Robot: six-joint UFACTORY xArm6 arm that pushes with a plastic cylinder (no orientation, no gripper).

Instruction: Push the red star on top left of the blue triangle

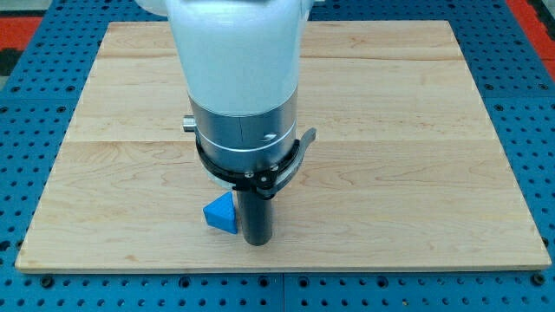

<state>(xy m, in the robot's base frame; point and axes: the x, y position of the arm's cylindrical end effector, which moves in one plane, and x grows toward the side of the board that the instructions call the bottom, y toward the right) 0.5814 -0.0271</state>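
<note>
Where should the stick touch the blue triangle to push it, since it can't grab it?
There is no pincer here, so I can only push. The blue triangle lies near the view's bottom edge of the wooden board, with my tip right at its right side. Probably best is a flat side face, pressed mid-face, so it slides without spinning. No red star shows.

A wide, glossy white cylindrical arm housing [236, 48] tops a brushed silver metal collar [243, 130] with a small round silver stud [188, 124] on its left side. A thin black clamp ring [251, 169] with a side lever circles the collar's base. Below hangs the straight dark rod, ending at my tip [257, 243].
</note>
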